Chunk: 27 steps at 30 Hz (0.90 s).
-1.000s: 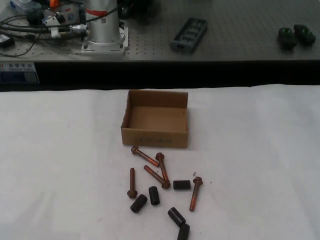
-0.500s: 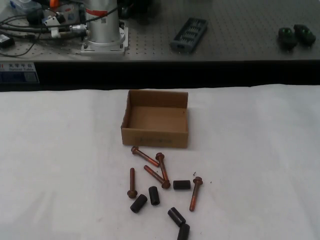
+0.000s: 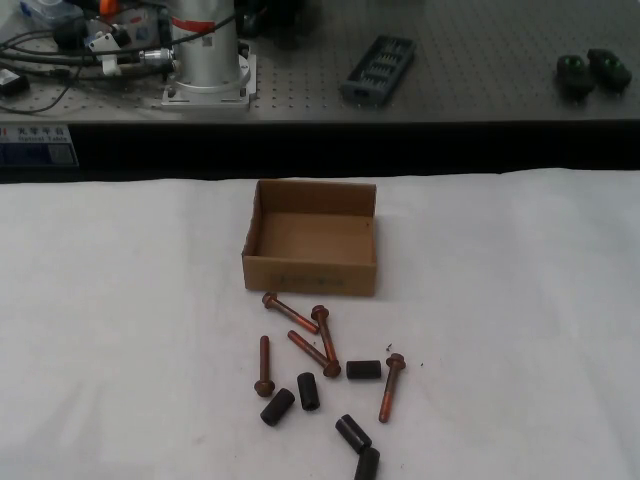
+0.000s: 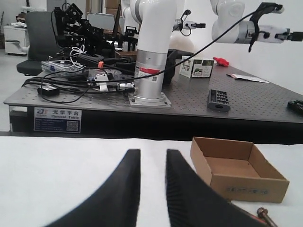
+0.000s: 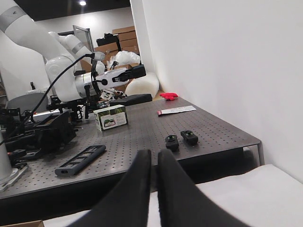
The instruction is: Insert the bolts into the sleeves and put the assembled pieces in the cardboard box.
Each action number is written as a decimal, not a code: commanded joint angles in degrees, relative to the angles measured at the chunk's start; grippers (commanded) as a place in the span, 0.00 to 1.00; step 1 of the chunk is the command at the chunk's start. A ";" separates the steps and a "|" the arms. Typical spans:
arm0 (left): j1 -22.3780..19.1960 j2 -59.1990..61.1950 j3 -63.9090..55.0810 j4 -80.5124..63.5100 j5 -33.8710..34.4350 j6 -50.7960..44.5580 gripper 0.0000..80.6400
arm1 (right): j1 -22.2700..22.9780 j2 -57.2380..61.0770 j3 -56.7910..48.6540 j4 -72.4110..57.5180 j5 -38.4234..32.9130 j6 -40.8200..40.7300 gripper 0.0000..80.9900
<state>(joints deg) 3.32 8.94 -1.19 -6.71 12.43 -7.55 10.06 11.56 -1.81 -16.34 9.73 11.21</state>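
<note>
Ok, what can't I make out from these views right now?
High view: nearest sleeve cut off by the bottom edge.
Left wrist view: left gripper covers the cloth ahead; one bolt cut off by the frame edge.
Right wrist view: cardboard box cut off at the edge.

Brown cardboard box [image 3: 312, 268], copper-coloured bolts [image 3: 391, 388], black sleeves [image 3: 363, 370], plain white cloth [image 3: 120, 330] over the table, grey hole-gridded surface [image 3: 480, 60] behind.
</note>
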 commanded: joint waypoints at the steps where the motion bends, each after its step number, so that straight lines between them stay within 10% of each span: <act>1: 0.08 -0.51 0.00 -1.58 0.73 -7.86 0.18 | -0.30 -0.42 -0.13 -1.23 -0.15 0.24 0.07; 14: 0.08 -0.51 0.00 1.93 3.34 -32.99 0.18 | -0.30 -0.42 -0.13 -0.09 -14.73 19.86 0.07; 27: -0.02 1.00 0.81 12.77 11.60 -29.39 0.18 | -0.30 -0.27 -0.80 10.38 -32.84 22.36 0.07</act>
<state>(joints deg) 3.32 9.12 -0.38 1.23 17.27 -39.51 10.06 11.56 -1.74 -7.05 -17.74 36.31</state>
